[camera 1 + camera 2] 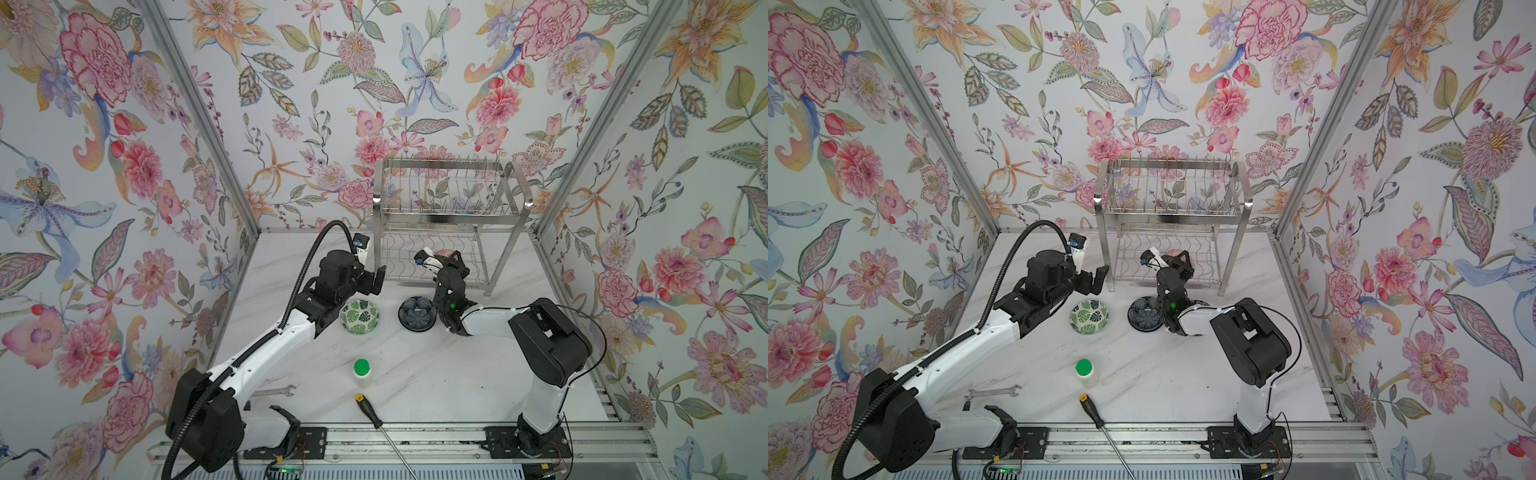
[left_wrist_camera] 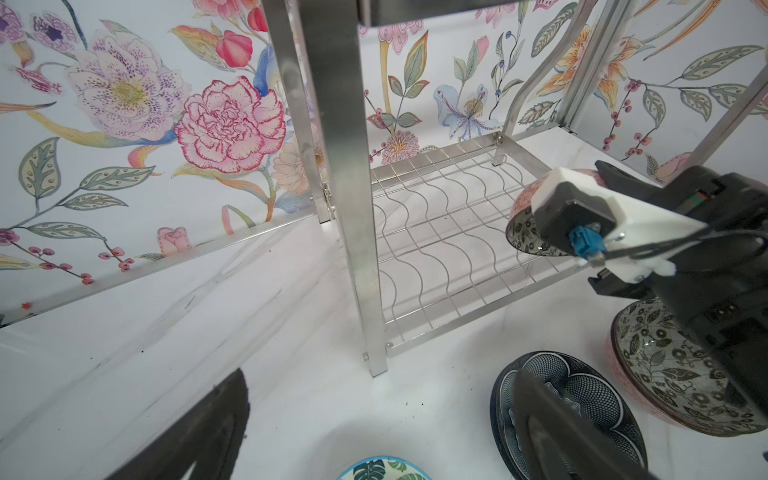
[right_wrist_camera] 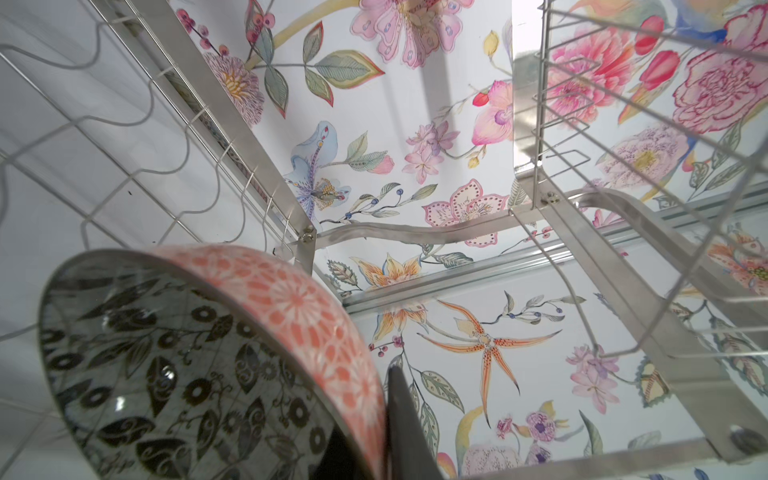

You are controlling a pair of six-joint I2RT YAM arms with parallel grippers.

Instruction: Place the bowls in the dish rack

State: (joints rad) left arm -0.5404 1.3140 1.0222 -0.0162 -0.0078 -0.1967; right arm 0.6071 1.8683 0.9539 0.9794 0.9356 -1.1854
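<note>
Right arm is in under the dish rack (image 1: pixel 451 215) now, and the right gripper (image 1: pixel 451 258) has its jaws clamped on the wall of a black-and-white bowl (image 3: pixel 174 365), pink-patterned outside, carried up on edge rather than flat. It hangs in the gap between the two tiers, over the right-hand part of the wavy lower shelf (image 2: pixel 436 232), mouth tipped down and toward the front; whether the rim is touching the wires I cannot tell. That is the relation to watch: the shelf lies straight below the bowl, so the coming move, by my reading, is a short drop that seats the rim in one of the wire troughs before the jaws let go, and a bowl on edge could roll if it lands on a crest. The left gripper (image 1: pixel 372 282) hovers with jaws spread wide and empty, just beside the rack's front left leg and above the green leaf bowl (image 1: pixel 360 317), the nearer arm for that one. A navy bowl (image 1: pixel 417 314) sits on the tabletop (image 1: pixel 415 374) between the arms, and a second black-and-white bowl (image 2: pixel 681 374) lies flat under the right arm, so plenty left to load
</note>
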